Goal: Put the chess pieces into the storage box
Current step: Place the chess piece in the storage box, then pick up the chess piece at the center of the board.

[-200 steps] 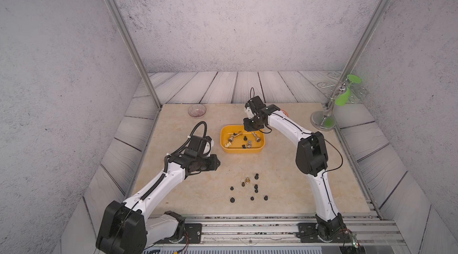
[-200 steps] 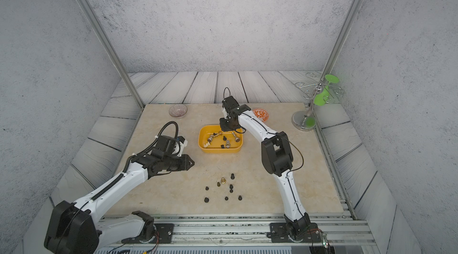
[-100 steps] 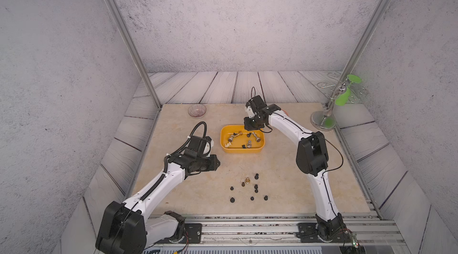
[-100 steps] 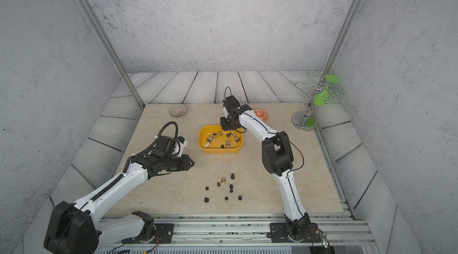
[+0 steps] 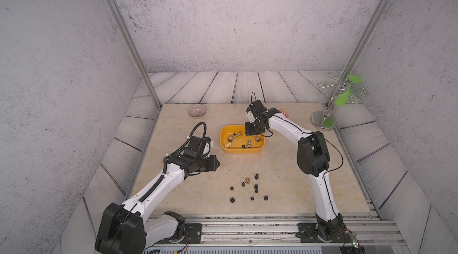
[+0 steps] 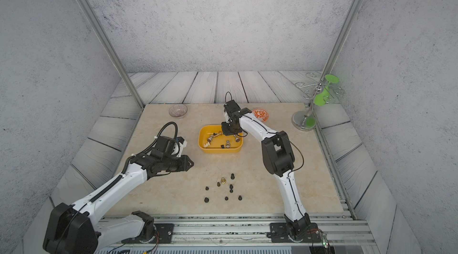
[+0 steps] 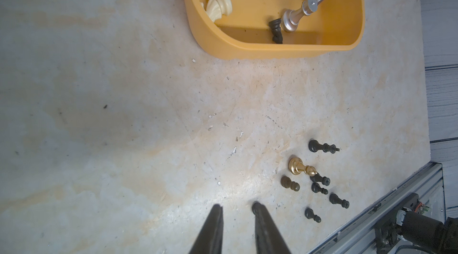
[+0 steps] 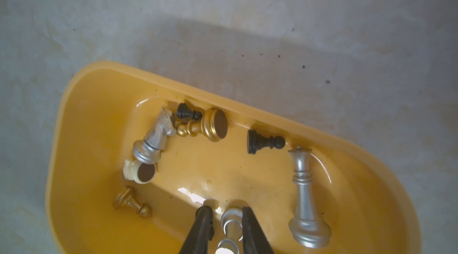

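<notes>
So the left gripper [image 7: 238, 209] hangs over the table [image 5: 210, 205], fingers a little apart with nothing between them. Off to its right a bunch of chess pieces [image 5: 256, 186], mostly black plus a gold one [image 5: 247, 180], sit loose near the front edge. The yellow storage box [image 5: 241, 150] has several pieces lying in it, and the right gripper [image 8: 226, 211] is over its far side, near the middle. A silver piece [image 8: 231, 220] shows in the narrow gap between its fingers, can't tell if it's pinched or just lying below.
</notes>
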Motion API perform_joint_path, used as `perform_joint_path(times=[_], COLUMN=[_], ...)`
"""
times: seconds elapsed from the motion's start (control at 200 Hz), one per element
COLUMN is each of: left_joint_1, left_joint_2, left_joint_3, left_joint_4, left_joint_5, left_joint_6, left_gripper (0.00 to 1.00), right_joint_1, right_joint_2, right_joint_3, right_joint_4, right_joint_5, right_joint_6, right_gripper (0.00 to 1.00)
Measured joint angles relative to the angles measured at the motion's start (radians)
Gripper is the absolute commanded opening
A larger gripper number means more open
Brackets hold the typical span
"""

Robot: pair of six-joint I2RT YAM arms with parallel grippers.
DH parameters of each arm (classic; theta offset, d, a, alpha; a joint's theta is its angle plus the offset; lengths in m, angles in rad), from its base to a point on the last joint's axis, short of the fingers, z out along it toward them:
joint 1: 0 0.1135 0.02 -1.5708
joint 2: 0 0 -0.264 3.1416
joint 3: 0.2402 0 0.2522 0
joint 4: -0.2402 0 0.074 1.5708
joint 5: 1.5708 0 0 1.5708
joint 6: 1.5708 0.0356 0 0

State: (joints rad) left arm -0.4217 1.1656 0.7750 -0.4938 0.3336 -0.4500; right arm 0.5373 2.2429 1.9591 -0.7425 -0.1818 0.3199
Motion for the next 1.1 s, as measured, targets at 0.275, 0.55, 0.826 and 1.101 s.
perform_joint_path(times=[0.275,0.55,0.826,1.101], left_joint_1=[-0.015,-0.097,-0.209,-0.311], left_joint_2=[0.0,0.01,0.122,0.224], left_joint_3=[0.003,0.053,0.122,0.182], left_joint_4=[-0.016,-0.024,-0.025,-0.024], left_joint_5=[-0.001,-0.018,-0.052,-0.076], left_joint_6=[0.015,0.043,0.068,0.073], left_gripper=[0.27,0.27,0.27,0.27], right_joint_1=[0.0,-0.014,-0.074,-0.122], right_joint_2=[-0.19,-0.401,-0.58,-0.776], right_joint_3=[-0.187,-0.432,-0.666,-0.846], right_joint_4=[0.052,0.113,0.103,0.104], right_joint_5=[0.0,-0.005,0.002,0.031], right_joint_6=[-0.005,-0.01,-0.031,-0.019], right_gripper=[0.26,0.27,0.27,0.29])
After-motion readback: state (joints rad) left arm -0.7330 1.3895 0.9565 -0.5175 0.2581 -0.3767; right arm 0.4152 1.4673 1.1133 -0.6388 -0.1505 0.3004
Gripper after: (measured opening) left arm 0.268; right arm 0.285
